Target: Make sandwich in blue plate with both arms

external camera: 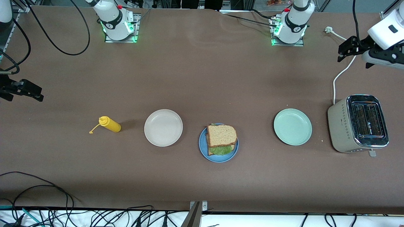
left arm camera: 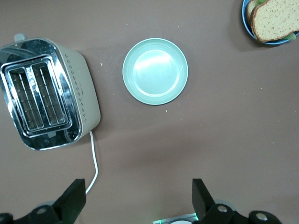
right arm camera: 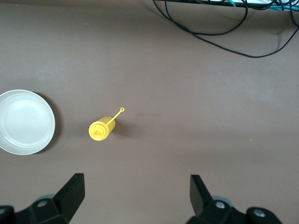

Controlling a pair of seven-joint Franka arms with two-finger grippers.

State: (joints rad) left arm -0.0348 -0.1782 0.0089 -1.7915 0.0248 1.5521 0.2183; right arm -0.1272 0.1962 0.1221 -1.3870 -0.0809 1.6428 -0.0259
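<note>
The sandwich lies on the blue plate in the middle of the table: a brown bread slice on top, green lettuce poking out under it, another slice beneath. A corner of the sandwich and the blue plate shows in the left wrist view. My left gripper hangs open and empty over the left arm's end of the table, above a white cable. My right gripper hangs open and empty over the right arm's end. Neither touches anything.
A pale mint-green plate and a cream toaster stand toward the left arm's end. A cream-white plate and a yellow squeeze bottle sit toward the right arm's end. Black cables trail along the table's front edge.
</note>
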